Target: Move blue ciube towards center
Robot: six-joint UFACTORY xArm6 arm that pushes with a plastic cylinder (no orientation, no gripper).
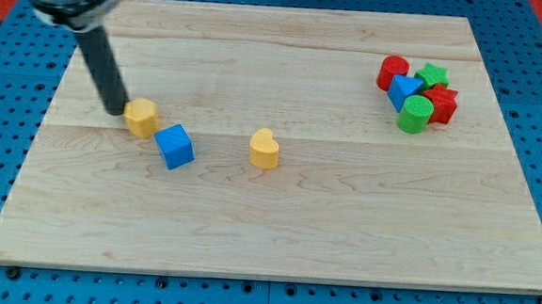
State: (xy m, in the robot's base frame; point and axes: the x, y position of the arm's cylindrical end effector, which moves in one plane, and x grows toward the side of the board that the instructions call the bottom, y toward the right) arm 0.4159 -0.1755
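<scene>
The blue cube (174, 146) lies on the wooden board (276, 228), left of the middle. A yellow block (142, 117) sits just up and left of it, nearly touching. My tip (115, 110) rests against the yellow block's left side, so the yellow block is between the tip and the blue cube. A yellow heart-shaped block (265, 148) lies to the cube's right, near the board's middle.
A tight cluster sits at the view's top right: a red cylinder (393, 72), a blue block (405, 89), a green star (433, 75), a red block (441, 103) and a green cylinder (415, 114). A blue pegboard (0, 107) surrounds the board.
</scene>
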